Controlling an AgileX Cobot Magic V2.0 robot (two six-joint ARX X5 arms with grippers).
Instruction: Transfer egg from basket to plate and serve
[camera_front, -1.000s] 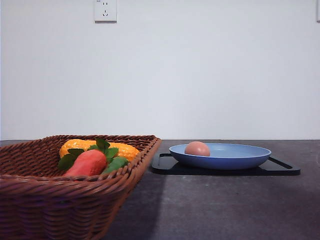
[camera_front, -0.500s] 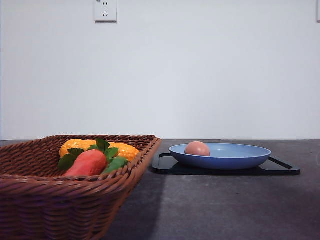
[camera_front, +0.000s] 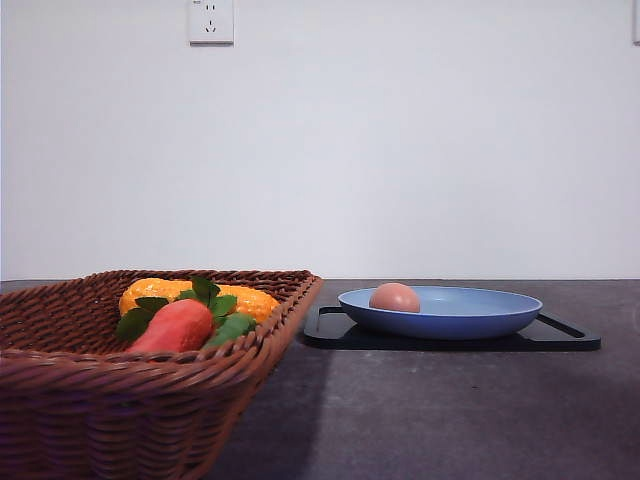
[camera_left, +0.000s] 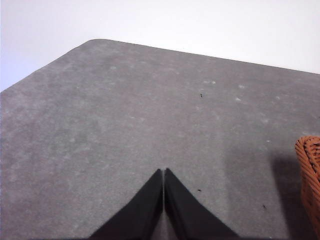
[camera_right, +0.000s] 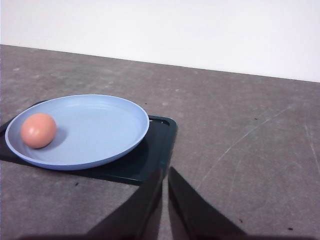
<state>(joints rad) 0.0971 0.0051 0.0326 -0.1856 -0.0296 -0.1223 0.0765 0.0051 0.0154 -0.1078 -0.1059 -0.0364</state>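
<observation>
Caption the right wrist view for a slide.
Egg resting in blue plate on black tray, shut right gripper nearby.

Two black grippers, plain and matte. Left gripper (camera_left: 163, 172): a pair of flat, wedge-shaped fingers (camera_left: 142, 207) tapering to sharp tips, smooth-surfaced, no markings, screws or cables visible. Right gripper (camera_right: 164, 171): same black tapered fingers (camera_right: 192, 207), equally bare and unmarked.

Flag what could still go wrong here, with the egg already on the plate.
The egg rests loose near the rim of the shallow plate, so lifting or tilting could roll it off. The plate sits on a black tray, so it may slide. The right gripper, shut, must reopen first.
</observation>
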